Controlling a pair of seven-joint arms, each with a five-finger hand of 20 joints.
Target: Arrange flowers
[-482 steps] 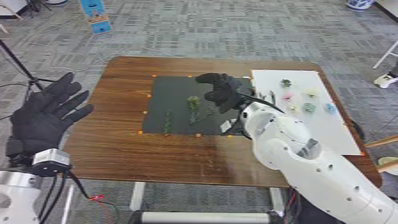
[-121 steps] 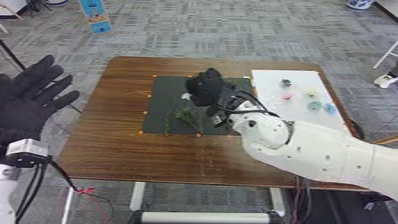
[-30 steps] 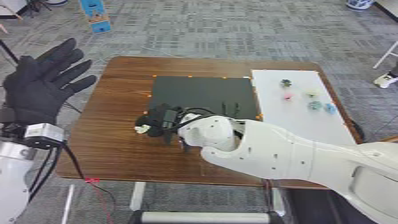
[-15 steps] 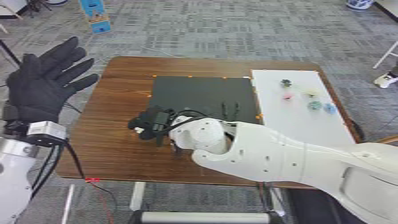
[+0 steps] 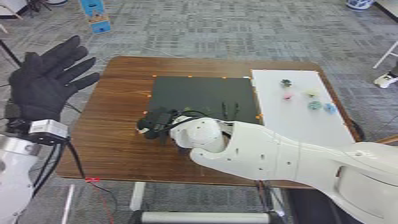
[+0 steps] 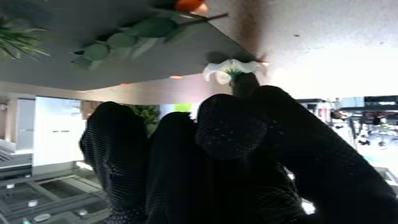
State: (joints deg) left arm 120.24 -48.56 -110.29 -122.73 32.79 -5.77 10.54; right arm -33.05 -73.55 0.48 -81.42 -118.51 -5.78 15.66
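My right hand (image 5: 158,121) is over the near-left corner of the black mat (image 5: 204,92), with a white flower (image 5: 143,130) at its fingertips. In the right wrist view, the fingers and thumb of my right hand (image 6: 231,130) are pinched on the white flower (image 6: 228,68), its bloom pointing away from the glove. A leafy green sprig (image 6: 124,42) and a spiky green sprig (image 6: 18,44) lie on the mat there. My left hand (image 5: 46,82) is open with straight fingers, off the table's left side. On the white board (image 5: 298,117) are a pink flower (image 5: 287,96) and a blue flower (image 5: 330,108).
The board also holds a dark green piece (image 5: 286,82), a pale yellow flower (image 5: 311,93) and a teal one (image 5: 314,105). Orange markers edge the mat. Bare brown table (image 5: 115,150) lies at the left and front. My right forearm crosses the table's near-right part.
Since 4.0 s ago my right hand has gone from above the mat's middle to its near-left corner with the white flower. Over the last half second it has shifted slightly rightward.
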